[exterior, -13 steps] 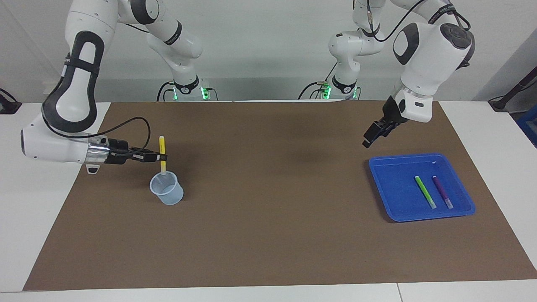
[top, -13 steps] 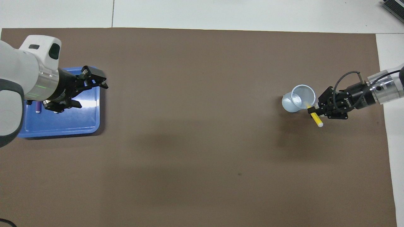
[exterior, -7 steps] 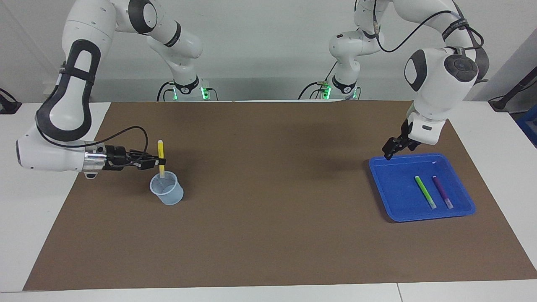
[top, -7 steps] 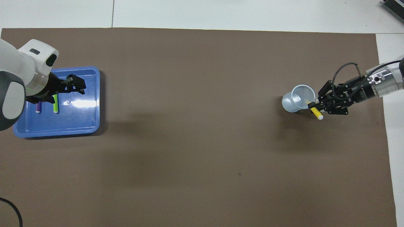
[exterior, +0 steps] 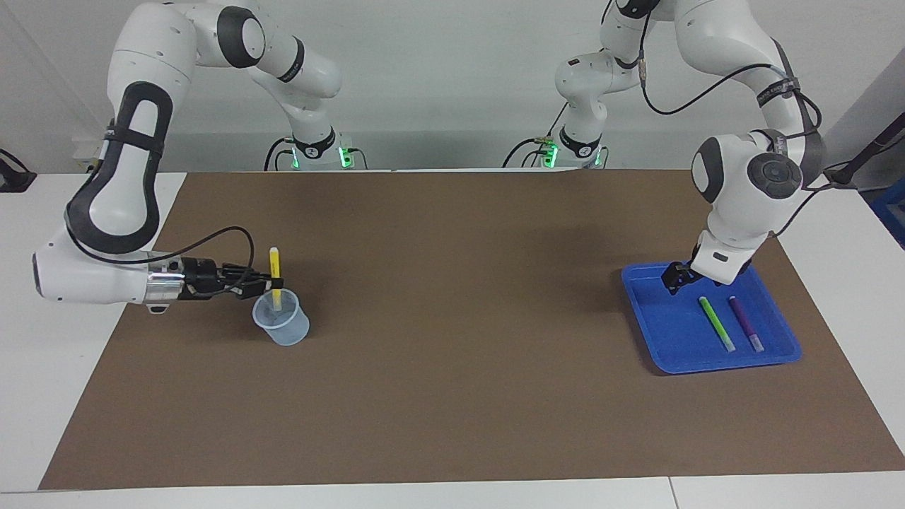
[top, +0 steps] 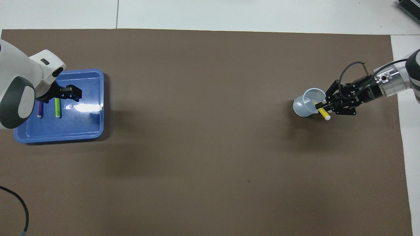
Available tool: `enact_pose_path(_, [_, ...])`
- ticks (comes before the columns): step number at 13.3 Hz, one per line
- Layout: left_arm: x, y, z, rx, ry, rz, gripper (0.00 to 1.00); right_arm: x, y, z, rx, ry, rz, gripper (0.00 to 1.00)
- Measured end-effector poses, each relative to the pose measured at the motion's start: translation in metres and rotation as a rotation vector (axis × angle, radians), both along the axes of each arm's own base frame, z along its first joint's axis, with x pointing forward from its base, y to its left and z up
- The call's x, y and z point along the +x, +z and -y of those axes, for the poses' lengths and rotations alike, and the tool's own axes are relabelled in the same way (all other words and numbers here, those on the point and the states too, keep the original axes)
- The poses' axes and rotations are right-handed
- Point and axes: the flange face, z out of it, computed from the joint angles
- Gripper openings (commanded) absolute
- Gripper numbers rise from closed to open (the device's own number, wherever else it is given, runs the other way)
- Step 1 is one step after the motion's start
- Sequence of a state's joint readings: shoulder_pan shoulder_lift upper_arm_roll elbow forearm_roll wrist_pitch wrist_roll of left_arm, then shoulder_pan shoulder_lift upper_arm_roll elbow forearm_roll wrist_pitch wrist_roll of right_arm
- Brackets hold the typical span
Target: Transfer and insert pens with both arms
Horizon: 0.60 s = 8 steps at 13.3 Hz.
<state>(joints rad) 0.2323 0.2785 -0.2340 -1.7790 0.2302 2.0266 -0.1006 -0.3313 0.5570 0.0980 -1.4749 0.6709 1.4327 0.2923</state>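
Note:
The yellow pen (exterior: 274, 268) (top: 324, 115) stands almost upright with my right gripper (exterior: 269, 284) (top: 319, 107) shut on its middle. Its lower end dips into the clear plastic cup (exterior: 282, 325) (top: 303, 108) at the right arm's end of the table. The green pen (exterior: 717, 324) (top: 57, 107) and the purple pen (exterior: 746, 324) (top: 40, 109) lie side by side in the blue tray (exterior: 664, 332) (top: 82, 126) at the left arm's end. My left gripper (exterior: 673, 278) (top: 73, 93) hangs open and low over the tray, beside the green pen's end, holding nothing.
A brown mat (exterior: 459, 339) covers most of the white table (exterior: 42, 396). The bases of my two white arms, with green lights (exterior: 318, 152), stand at the robots' edge. A black cable (top: 18, 203) loops in at the corner of the overhead view.
My left gripper has swung across and come down low over the tray, next to the green pen. My right gripper has lowered the yellow pen, whose tip now sits inside the cup.

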Motion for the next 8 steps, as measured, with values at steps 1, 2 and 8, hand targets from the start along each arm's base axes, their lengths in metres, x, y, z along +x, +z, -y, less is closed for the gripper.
enact_pose_path(1, [0.003, -0.007, -0.018, -0.006, -0.017, 0.006, 1.00, 0.000, 0.001, 0.000, -0.001, 0.000, 0.001, 0.00])
enact_pose_path(2, [0.005, -0.015, -0.035, -0.011, -0.022, 0.007, 1.00, 0.001, 0.001, 0.000, -0.001, -0.001, 0.003, 0.00])
enact_pose_path(8, [0.006, -0.043, -0.066, -0.027, -0.022, 0.010, 1.00, 0.005, 0.002, 0.007, -0.017, -0.026, 0.027, 0.26])
